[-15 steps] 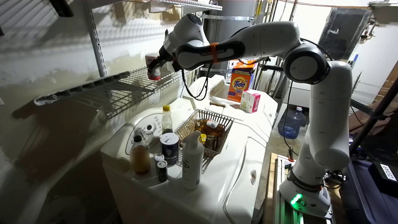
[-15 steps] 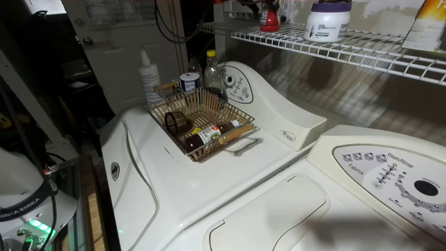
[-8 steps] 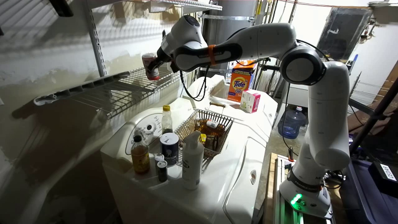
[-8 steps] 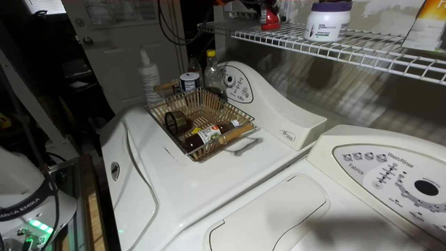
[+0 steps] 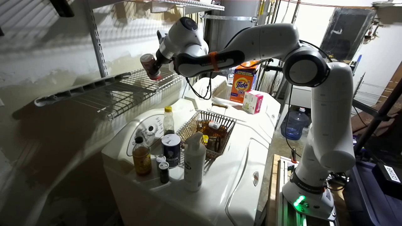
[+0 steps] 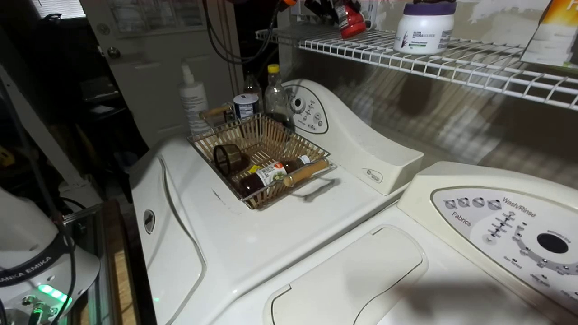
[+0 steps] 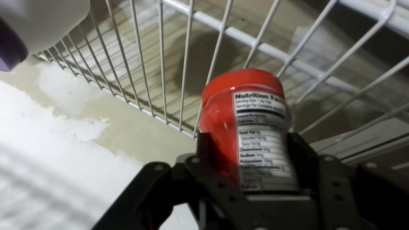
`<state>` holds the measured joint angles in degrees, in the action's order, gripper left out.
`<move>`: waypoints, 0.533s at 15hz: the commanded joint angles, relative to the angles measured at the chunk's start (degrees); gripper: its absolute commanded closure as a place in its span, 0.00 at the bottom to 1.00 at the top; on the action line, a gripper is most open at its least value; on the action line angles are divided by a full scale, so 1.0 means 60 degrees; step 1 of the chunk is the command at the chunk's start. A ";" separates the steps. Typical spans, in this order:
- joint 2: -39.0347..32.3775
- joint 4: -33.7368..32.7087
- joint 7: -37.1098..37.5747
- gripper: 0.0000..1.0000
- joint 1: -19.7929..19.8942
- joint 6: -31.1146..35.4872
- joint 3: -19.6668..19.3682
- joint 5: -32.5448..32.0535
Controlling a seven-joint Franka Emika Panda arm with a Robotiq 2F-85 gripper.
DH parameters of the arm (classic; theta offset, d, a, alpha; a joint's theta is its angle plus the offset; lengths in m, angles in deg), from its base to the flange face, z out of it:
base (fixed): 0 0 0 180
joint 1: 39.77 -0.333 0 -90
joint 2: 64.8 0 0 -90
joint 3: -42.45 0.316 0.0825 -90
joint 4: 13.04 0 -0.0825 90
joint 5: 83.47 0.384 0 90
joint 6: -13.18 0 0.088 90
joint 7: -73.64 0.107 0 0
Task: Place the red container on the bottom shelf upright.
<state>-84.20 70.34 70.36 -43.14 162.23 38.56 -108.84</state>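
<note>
Gripping the red jar (image 7: 249,137) between the fingers (image 7: 302,156), tilted, red end down, over the shelf (image 6: 478,76); contact hard to judge. Near the fingers on that shelf, white jar (image 6: 424,29), then orange carton (image 6: 555,36) farther along. Opposite, past the fingers, long strip (image 5: 84,88). Higher than the fingers, upper shelf (image 5: 201,4). Lower than the fingers, basket (image 6: 273,131) and can (image 5: 171,152); well apart, box (image 5: 241,84) and panel (image 6: 510,234). Legible: "Nutrition" on the red jar, "Ultra Hydrasource" on the white jar, "Tide" on the box, "Morton" on the can, "Wash/Rinse" on the panel.
</note>
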 commanded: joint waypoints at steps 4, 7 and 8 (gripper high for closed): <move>-0.0041 -0.0150 -0.1850 0.63 -0.0250 -0.0135 -0.0093 -0.1502; 0.0010 -0.0005 -0.2843 0.63 -0.0210 -0.0284 0.0011 -0.1972; 0.0010 0.0027 -0.3211 0.63 -0.0190 -0.0358 0.0057 -0.2102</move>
<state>-84.21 70.55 56.43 -44.21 161.46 38.59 -118.20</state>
